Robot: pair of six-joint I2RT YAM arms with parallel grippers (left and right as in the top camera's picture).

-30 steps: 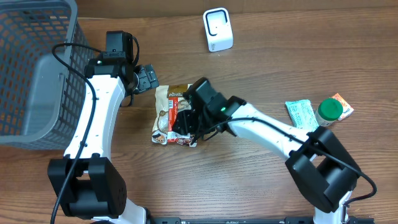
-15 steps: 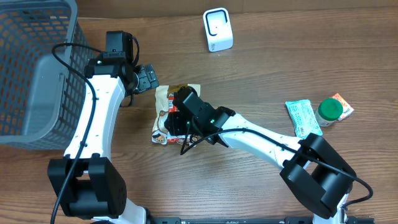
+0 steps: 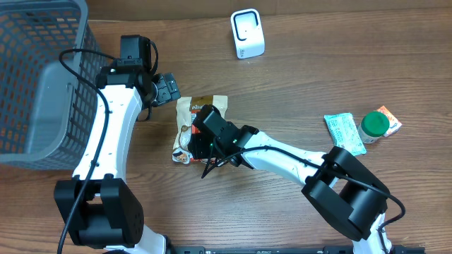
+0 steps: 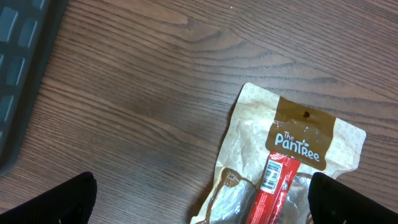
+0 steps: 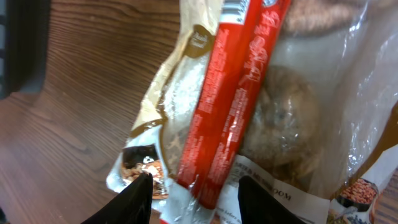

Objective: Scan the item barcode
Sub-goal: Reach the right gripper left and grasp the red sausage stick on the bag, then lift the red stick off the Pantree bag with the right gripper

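While the snack bag (image 4: 292,134) lies flat on the wooden table (image 3: 318,70), a little left of its middle, the right gripper (image 5: 198,194) is down over the bag's near end. Its fingers stand partly apart, one on either side of a red strip (image 4: 273,193) running along the bag; whether they pinch the film I cannot tell. On a brown band at the bag's far end, white letters read "The PanTree". A barcode (image 4: 270,177) sits on a white patch at the strip's far end, facing up. White print along the strip is too blurred to read. The left gripper (image 3: 168,88) hangs wide open just beyond the bag's far-left corner. A white scanner (image 3: 247,33) stands near the table's far edge, well apart from the bag. A grey basket (image 3: 35,70) fills the far-left corner. By the right edge sit a green-lidded bottle (image 3: 374,125), a green packet (image 3: 344,132) and an orange packet (image 3: 390,118).
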